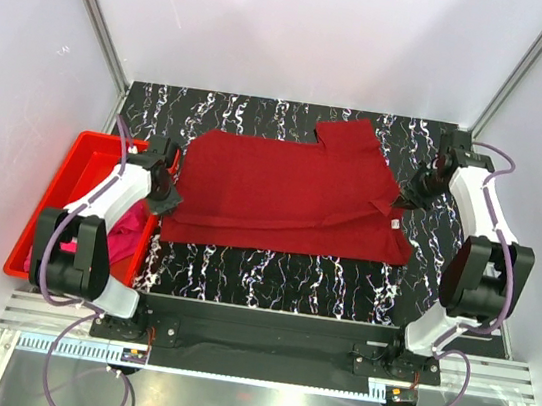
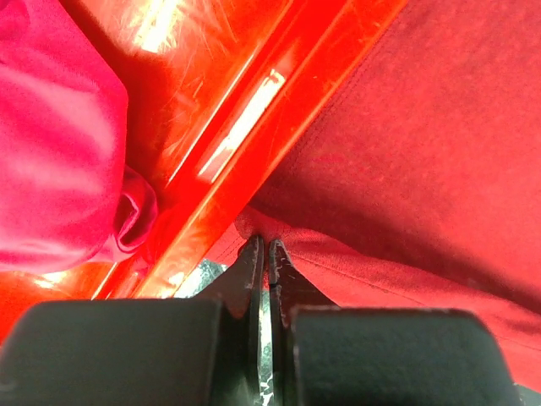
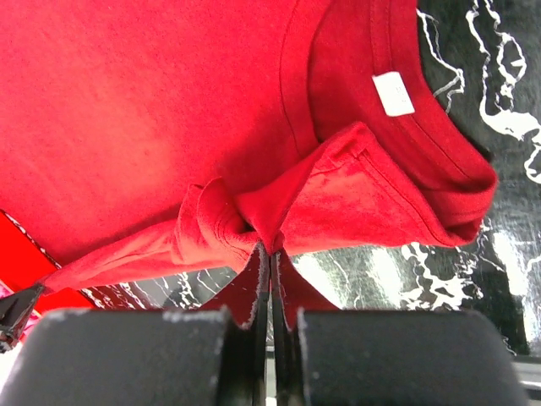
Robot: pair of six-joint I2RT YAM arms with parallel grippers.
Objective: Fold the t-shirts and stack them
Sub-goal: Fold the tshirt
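Dark crimson red cloth t-shirt (image 1: 283, 190) is being held spread across the middle of the black white-veined marble-patterned table (image 1: 271, 274), with one sleeve lying toward the far edge. Its left border is being pinched by the left gripper (image 2: 269, 254), whose jaws are being pressed fully together on the hem, just beside the rim of the rigid red plastic bin (image 1: 63, 174). At the opposite side, a bunched fold of the cloth is being clamped by the right gripper (image 3: 270, 254), its jaws closed tight on the fabric, near the collar and the small white neck label (image 3: 393, 93). Bright magenta pink cloth t-shirt (image 1: 126, 228) is being kept crumpled inside the bin, beneath the left arm.
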